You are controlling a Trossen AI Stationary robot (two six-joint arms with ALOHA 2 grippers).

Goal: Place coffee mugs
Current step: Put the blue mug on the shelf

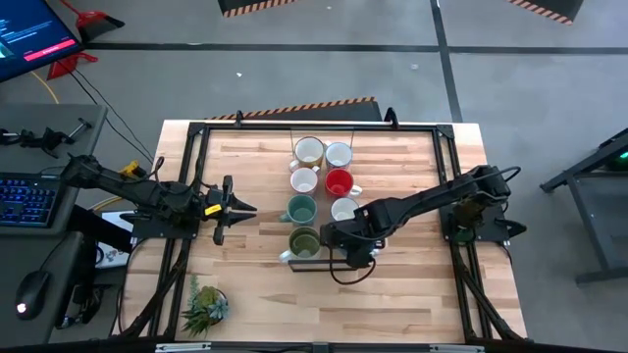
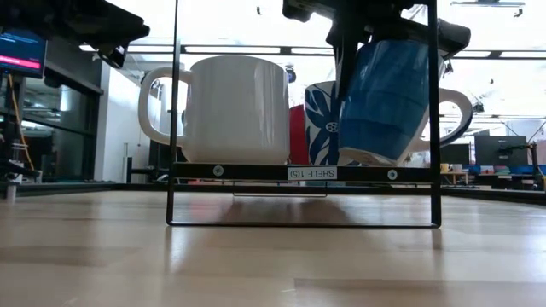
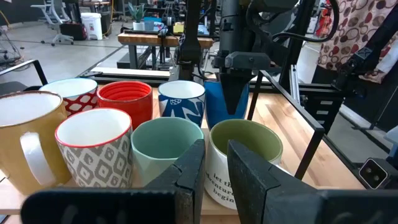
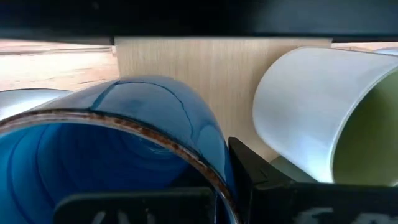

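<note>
Mugs in the group: seven stand in two rows on a raised shelf — cream mug [image 1: 308, 150], white mug [image 1: 339, 155], patterned mug [image 1: 303, 180], red mug [image 1: 340, 182], teal mug [image 1: 300, 209], blue-flowered mug [image 1: 343, 209], olive mug [image 1: 303, 241].
Eighth mug: the blue mug [image 2: 384, 94] is lifted and tilted beside the olive mug, at the end of the right-hand row.
Right claw [image 1: 355, 251]: closed on the blue mug's rim, one finger [image 4: 261, 180] against the rim's outside.
Left claw [image 1: 240, 209]: raised over the table, apart from the teal mug, its fingers [image 3: 249, 174] a narrow gap apart, holding nothing.
Plants: one spiky potted plant [image 1: 204, 306] at the table's near left corner.
Overhead camera only: the whole two-row layout; the blue mug is hidden under the right arm.
Table-level camera only: the blue mug tilted with its bottom edge down at a thin black frame [image 2: 303, 173] labelled SHELF.
Right wrist camera only: the blue mug's inside and rusty rim, close to a white mug wall.
</note>
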